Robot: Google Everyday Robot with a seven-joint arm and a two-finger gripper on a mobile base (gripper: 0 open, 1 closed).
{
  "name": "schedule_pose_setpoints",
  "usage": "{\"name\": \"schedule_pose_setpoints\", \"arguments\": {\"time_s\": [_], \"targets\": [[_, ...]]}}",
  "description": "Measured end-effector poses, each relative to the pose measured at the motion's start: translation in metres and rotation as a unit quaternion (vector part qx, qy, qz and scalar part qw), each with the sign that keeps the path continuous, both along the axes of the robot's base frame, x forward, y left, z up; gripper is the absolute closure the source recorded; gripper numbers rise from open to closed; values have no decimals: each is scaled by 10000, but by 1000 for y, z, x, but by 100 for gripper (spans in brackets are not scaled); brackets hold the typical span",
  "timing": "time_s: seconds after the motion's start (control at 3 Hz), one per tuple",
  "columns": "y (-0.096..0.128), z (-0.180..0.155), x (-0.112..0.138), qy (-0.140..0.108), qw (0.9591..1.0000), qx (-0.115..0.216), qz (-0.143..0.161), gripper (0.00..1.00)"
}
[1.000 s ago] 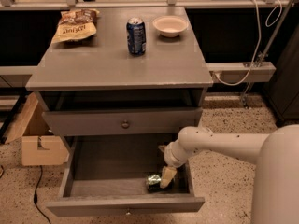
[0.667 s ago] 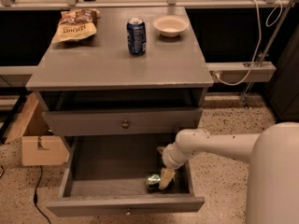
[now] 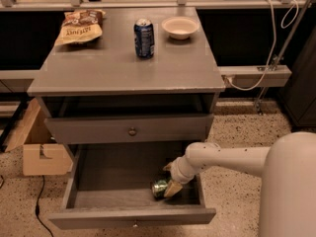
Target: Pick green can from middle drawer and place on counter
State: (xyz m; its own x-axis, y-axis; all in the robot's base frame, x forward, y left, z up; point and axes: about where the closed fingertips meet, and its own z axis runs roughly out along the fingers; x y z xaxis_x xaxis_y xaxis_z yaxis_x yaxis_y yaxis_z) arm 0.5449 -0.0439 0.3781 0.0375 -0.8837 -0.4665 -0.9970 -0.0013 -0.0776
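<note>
The middle drawer (image 3: 98, 181) is pulled out at the bottom of the cabinet. The green can (image 3: 159, 187) lies on its side on the drawer floor, near the front right. My gripper (image 3: 170, 177) reaches into the drawer from the right, just right of the can. It is open: one tan fingertip (image 3: 172, 188) touches the can's right side and the other sits farther back. The can is not held. The counter (image 3: 113, 65) is the grey cabinet top above.
On the counter stand a blue can (image 3: 143, 31), a white bowl (image 3: 179, 27) and a chip bag (image 3: 79, 27). The upper drawer with its round knob is partly open. A cardboard box (image 3: 37, 149) sits on the floor to the left.
Hardly anything: the gripper stays beside the green can in the drawer, and the can has not been lifted.
</note>
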Motion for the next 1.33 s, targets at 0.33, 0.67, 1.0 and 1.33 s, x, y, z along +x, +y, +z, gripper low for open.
{"name": "schedule_pose_setpoints", "arguments": {"time_s": [0.33,0.67,1.0,1.33], "targets": [[1,-3,-3,13,10000,67,-14,50],[2,-1,-11,-5,9999,144,2,73],[-4,34,-18,-191,9987,478,49,100],[-27,89,-28,-419,9949,908,166,100]]}}
